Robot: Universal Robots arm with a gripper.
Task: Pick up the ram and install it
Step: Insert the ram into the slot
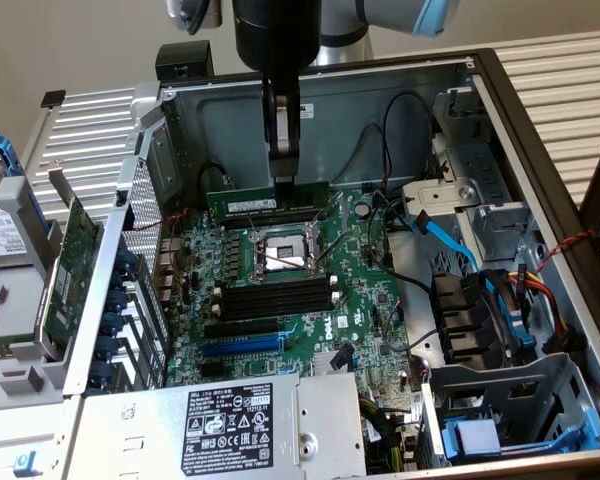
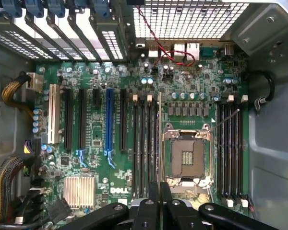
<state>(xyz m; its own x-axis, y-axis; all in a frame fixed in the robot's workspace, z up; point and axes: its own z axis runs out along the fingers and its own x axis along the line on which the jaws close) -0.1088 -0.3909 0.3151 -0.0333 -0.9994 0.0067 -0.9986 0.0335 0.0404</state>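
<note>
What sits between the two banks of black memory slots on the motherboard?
The open CPU socket in its metal frame lies between those memory slots; the wrist view shows it, and so does the exterior view.

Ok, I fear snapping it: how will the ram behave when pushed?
Probably stiff: the ram runs straight though the tool grips only its middle. Likely light, being so thin. Held upright on its narrow edge, it may tip if pushed off-line.

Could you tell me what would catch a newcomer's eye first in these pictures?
The black gripper, shut on the ram, hangs over the motherboard inside the open computer case, beside the bare CPU socket. A green expansion card sits outside the case at the exterior view's left.
</note>
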